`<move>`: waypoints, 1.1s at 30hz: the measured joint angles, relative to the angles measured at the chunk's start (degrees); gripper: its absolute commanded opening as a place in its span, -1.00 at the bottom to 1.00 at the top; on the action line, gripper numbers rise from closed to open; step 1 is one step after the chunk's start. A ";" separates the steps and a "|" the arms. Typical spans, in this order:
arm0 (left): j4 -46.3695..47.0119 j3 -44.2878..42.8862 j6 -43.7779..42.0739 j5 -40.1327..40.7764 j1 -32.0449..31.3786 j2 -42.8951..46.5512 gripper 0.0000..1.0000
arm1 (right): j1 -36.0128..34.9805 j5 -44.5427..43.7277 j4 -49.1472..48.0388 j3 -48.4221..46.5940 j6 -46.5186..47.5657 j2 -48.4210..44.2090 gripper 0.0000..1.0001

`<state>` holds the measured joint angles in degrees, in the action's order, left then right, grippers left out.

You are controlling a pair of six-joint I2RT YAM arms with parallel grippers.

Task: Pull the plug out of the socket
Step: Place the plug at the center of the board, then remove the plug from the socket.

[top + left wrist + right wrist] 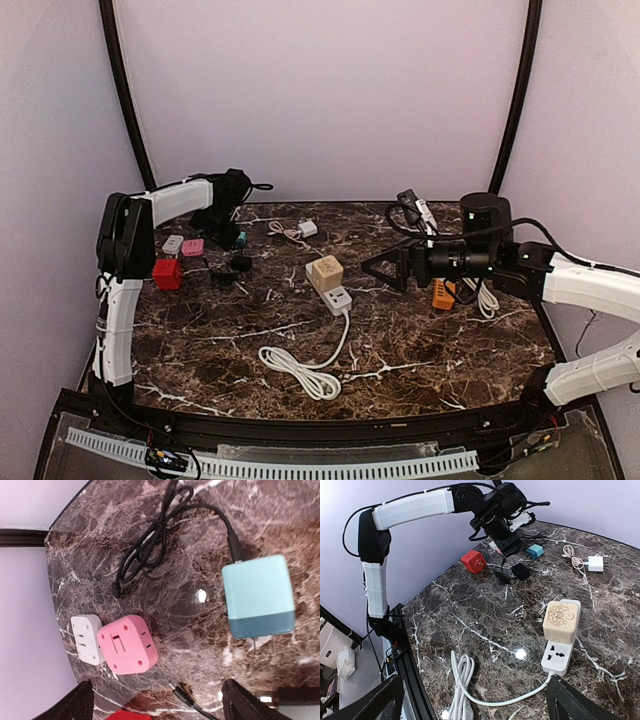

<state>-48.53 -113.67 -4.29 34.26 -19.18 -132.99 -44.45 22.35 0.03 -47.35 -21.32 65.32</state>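
- Both open and empty: left gripper by the teal charger, right gripper near the beige cube plug.
- That plug sits in the white power strip.

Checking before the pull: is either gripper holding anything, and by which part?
Nothing is held. The left gripper is open, clear of the teal charger; the right gripper is open, short of the beige plug.
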 measured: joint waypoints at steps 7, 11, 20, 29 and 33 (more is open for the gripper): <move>1.07 2.25 -2.23 -6.78 -4.68 11.23 0.97 | 0.22 0.13 -2.25 1.05 -0.61 -2.40 0.97; 4.96 7.54 -2.38 -17.94 -7.89 20.74 0.97 | 0.33 -0.59 -4.70 3.48 -0.83 -7.50 0.97; 17.77 23.87 -3.41 -47.89 -10.73 29.44 0.98 | 0.35 -2.23 -8.31 8.52 -0.90 -13.49 0.97; 19.50 18.99 -6.34 -53.27 -18.23 23.56 0.93 | 0.35 -4.70 -9.29 11.32 -2.78 -13.70 0.97; 18.53 14.53 -7.67 -51.84 -20.37 18.45 0.91 | 0.37 -4.87 -9.66 14.62 -3.87 -14.47 0.97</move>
<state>-30.00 -99.13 -11.97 -17.58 -39.55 -114.54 -44.07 17.47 -9.63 -32.73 -25.19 50.85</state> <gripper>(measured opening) 0.964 0.986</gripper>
